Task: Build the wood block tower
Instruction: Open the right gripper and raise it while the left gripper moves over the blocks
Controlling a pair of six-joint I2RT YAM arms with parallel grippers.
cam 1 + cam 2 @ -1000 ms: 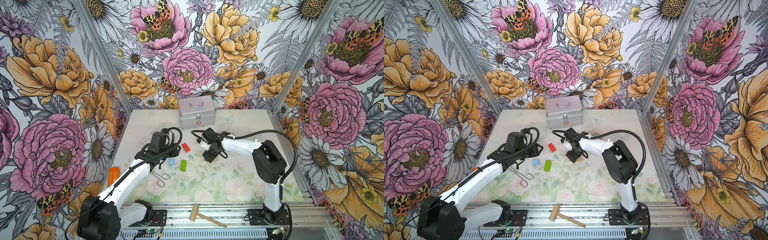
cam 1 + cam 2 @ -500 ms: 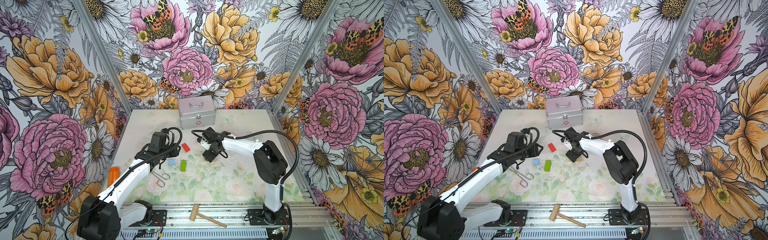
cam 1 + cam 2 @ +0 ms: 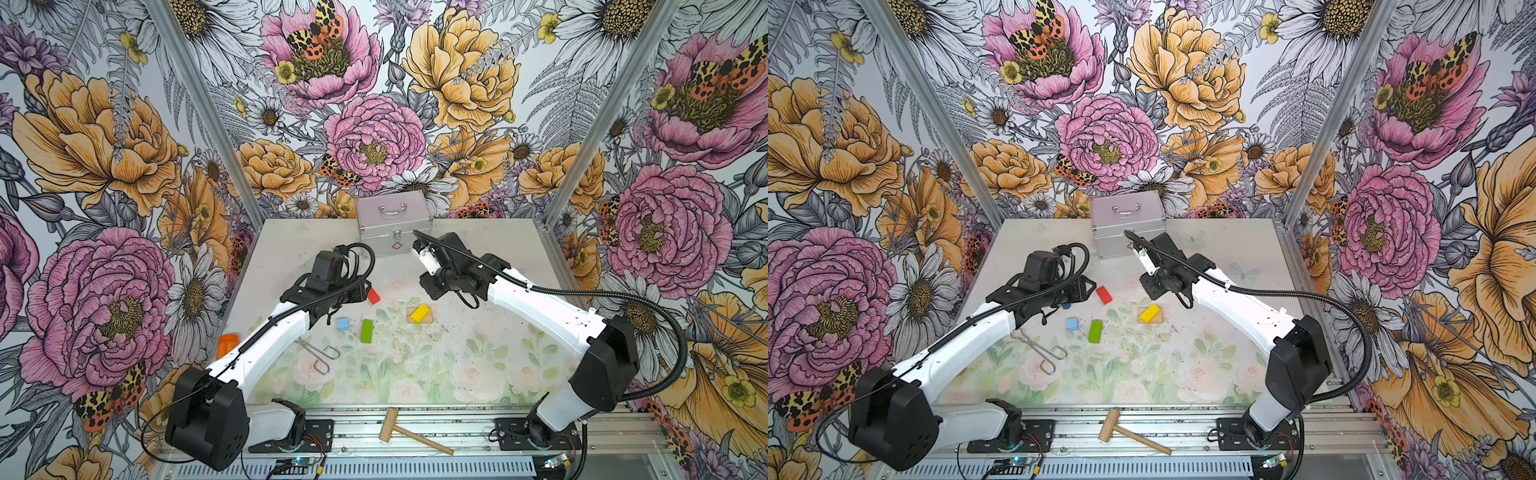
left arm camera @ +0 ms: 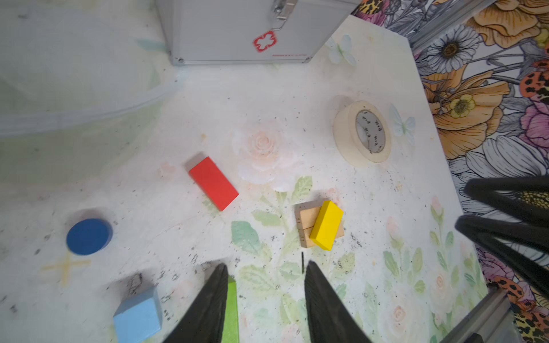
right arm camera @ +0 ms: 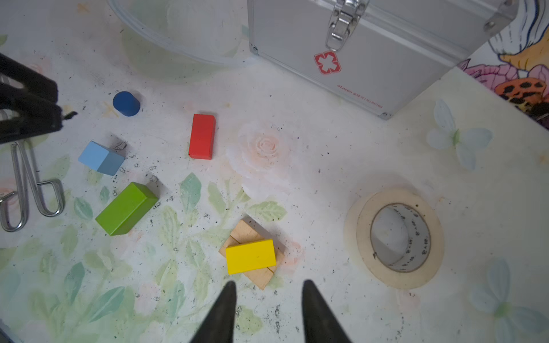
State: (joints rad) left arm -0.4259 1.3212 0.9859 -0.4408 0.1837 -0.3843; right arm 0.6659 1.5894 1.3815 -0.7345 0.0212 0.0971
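In a top view: yellow bar (image 3: 419,313) askew atop two tan bars (image 5: 245,232) | red bar (image 3: 373,296) at its 10 o'clock, green bar (image 3: 366,331) at 8 o'clock, both flat on table (image 3: 457,257) | left gripper (image 4: 264,270) jaws spread, empty | right gripper (image 5: 269,286) jaws spread, empty

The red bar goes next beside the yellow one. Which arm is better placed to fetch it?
Probably the left. In a top view the red bar lies just beside the left pincer, open and empty; the right pincer hangs farther off, by the yellow bar.
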